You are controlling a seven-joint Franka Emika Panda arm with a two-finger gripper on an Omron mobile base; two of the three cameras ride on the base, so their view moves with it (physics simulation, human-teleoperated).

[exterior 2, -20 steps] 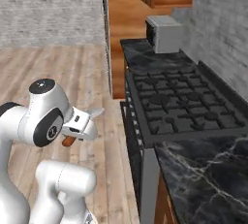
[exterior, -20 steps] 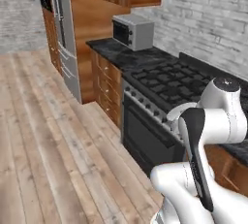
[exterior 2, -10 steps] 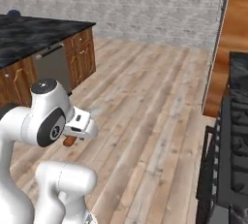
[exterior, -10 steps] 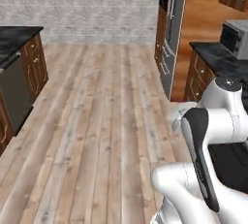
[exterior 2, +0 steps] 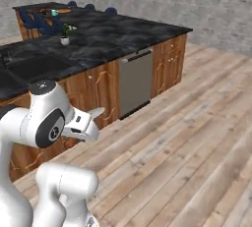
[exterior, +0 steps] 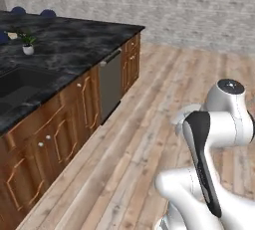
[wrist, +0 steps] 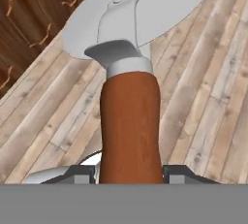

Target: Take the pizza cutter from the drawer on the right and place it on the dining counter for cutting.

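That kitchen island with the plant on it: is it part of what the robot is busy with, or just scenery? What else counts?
Part of the job:
- pizza cutter, held in the fingers
- dining counter, ringed by blue chairs

Just there:
- potted plant
- sink
- dishwasher
- wooden cabinet doors

Pale wood-plank floor (exterior: 149,124), grey brick wall (exterior: 174,10) — wooden cabinets (exterior 2: 167,69), steel dishwasher (exterior 2: 135,81).

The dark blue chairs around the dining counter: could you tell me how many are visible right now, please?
6: two chair tops with another between them along the counter's far edge, and three chairs at its left end. More may be hidden.
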